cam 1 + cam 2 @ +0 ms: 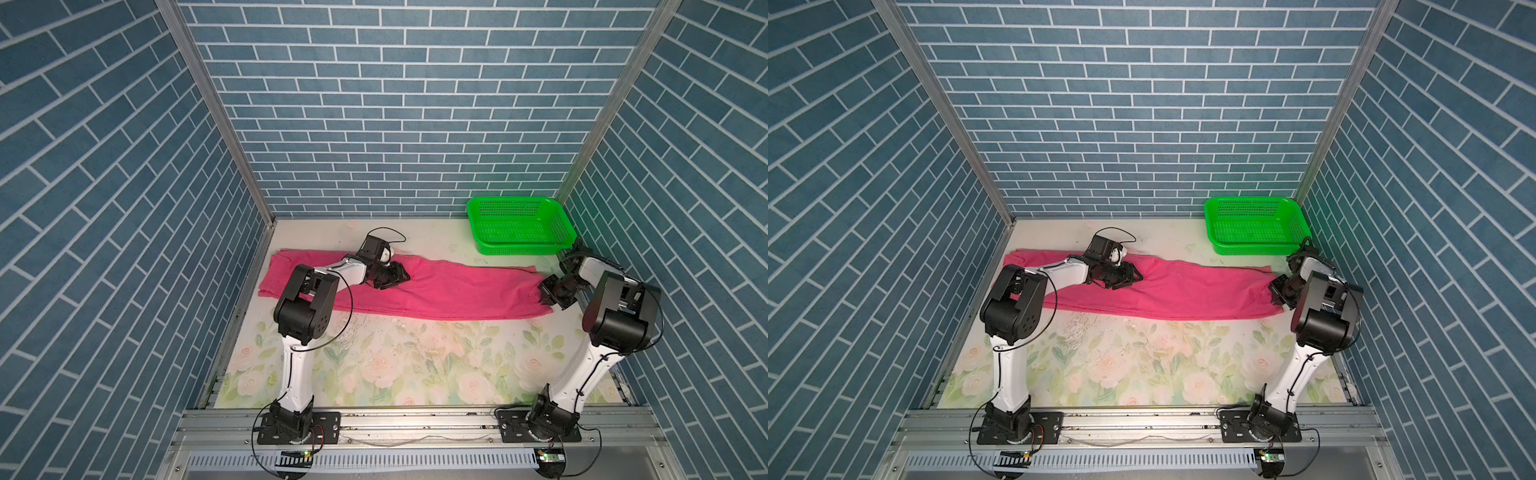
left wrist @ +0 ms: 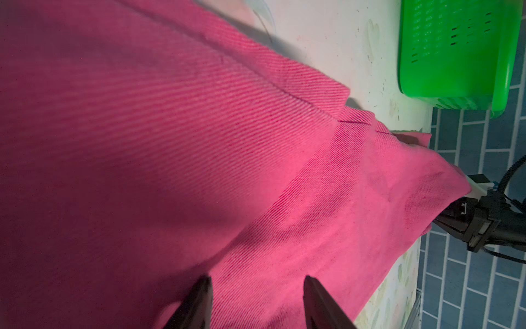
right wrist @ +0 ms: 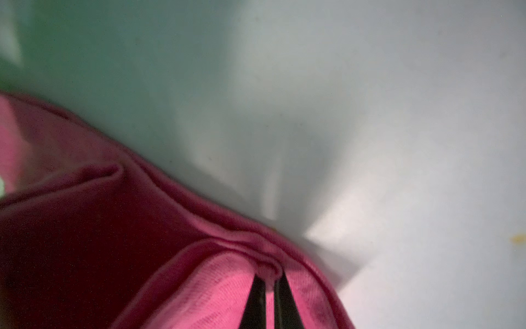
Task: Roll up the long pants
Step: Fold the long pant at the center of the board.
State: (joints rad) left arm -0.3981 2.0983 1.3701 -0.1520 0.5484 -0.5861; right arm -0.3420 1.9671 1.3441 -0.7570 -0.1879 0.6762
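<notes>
Long pants [image 1: 449, 291] lie flat, stretched lengthwise across the far half of the counter [image 1: 374, 365], from near its left edge to near its right edge. Right claw [image 3: 270, 277] pressed together, pinching a fold at the pants' right end. Left claw [image 2: 256, 287] spread, low over mid cloth. Green basket [image 1: 519, 224] in far-right corner, just beyond pants.

My left arm reaches forward, left gripper [image 1: 395, 277] angled down with its jaws parted. My right arm is bent sharply at the elbow, right gripper [image 1: 547, 296] low and pinched closed.
</notes>
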